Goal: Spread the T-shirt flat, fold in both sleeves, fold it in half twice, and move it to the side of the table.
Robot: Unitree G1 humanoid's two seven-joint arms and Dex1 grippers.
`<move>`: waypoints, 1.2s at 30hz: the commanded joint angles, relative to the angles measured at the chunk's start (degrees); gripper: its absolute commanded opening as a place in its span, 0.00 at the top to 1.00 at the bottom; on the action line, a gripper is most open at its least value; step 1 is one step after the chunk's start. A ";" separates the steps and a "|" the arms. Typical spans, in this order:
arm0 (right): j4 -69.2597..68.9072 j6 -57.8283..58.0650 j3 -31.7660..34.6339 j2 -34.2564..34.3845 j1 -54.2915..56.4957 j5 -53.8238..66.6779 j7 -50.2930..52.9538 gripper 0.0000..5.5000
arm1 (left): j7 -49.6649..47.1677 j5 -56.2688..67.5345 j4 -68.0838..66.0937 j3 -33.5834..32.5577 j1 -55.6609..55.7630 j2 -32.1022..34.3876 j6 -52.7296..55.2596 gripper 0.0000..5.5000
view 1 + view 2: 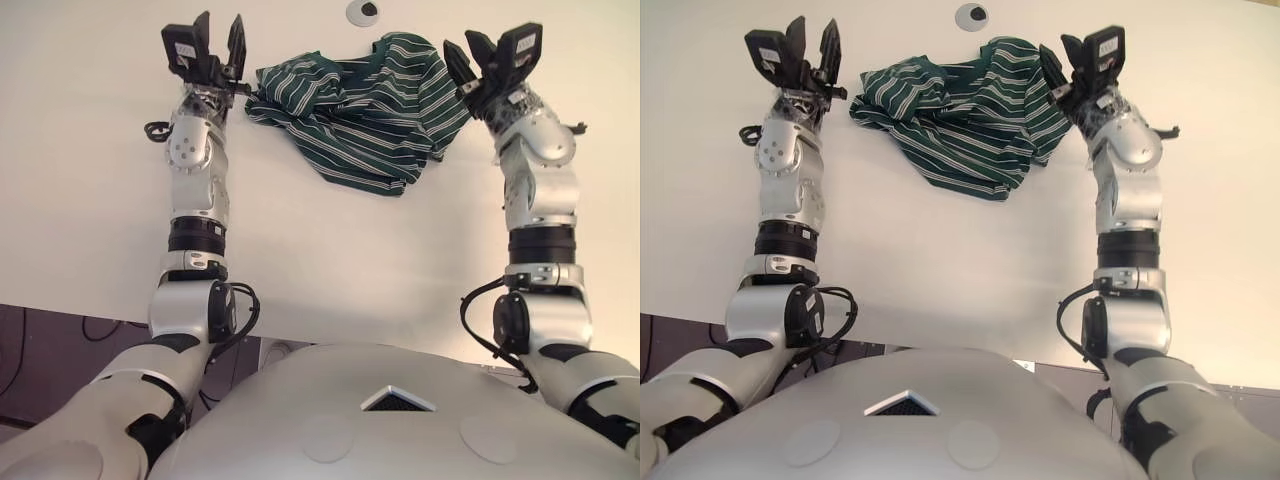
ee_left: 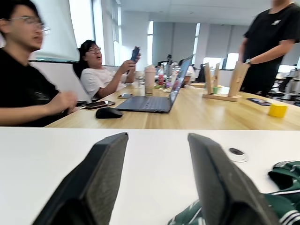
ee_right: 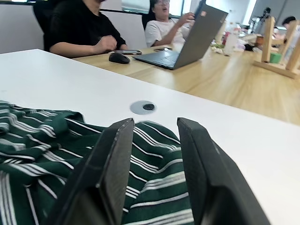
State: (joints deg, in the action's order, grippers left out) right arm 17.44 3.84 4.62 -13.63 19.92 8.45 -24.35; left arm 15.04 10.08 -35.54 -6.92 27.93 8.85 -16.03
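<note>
The striped T-shirt [image 1: 360,110] lies bunched on the counter [image 1: 330,260] between the left hand [image 1: 220,28] and the right hand [image 1: 462,45]. Each is spread apart and empty at the cloth's edge, seemingly poised to draw it flat.

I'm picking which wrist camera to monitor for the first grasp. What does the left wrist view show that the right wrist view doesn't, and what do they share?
Left wrist view: the left gripper, open, over the white table, with just an edge of the T-shirt beside it, and a yellow block on the wooden desk behind. Right wrist view: the right gripper, open, with the striped cloth spread beneath it. Both: the round cable port in the tabletop, plus the laptop and mouse on the wooden desk.
</note>
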 commanded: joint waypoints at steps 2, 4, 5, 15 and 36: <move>-4.18 -0.47 -3.47 1.26 -3.06 -1.69 0.57 0.70 | -1.90 -6.32 -2.71 2.82 2.47 2.10 -1.20 0.56; -4.18 -0.48 -6.21 1.02 -2.88 -2.94 -0.99 0.70 | -2.38 -7.40 -3.52 3.17 2.94 2.00 -2.31 0.56; -3.63 -0.41 -8.15 0.62 -2.45 -4.07 -2.08 0.70 | -2.24 -7.46 -3.93 3.21 3.18 1.78 -2.59 0.56; -1.09 10.51 -27.55 -10.75 0.14 -17.81 -22.34 0.70 | -4.49 -7.55 -5.16 2.45 2.66 0.61 -4.63 0.56; -32.95 36.17 -12.27 -24.03 -3.86 10.35 -38.37 0.70 | -5.52 -7.00 -7.60 0.46 4.02 1.60 -5.58 0.56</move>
State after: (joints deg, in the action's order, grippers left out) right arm -16.39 38.66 -12.00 -38.56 12.61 15.61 -63.21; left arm 9.51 2.91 -42.50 -6.02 30.74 9.95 -21.22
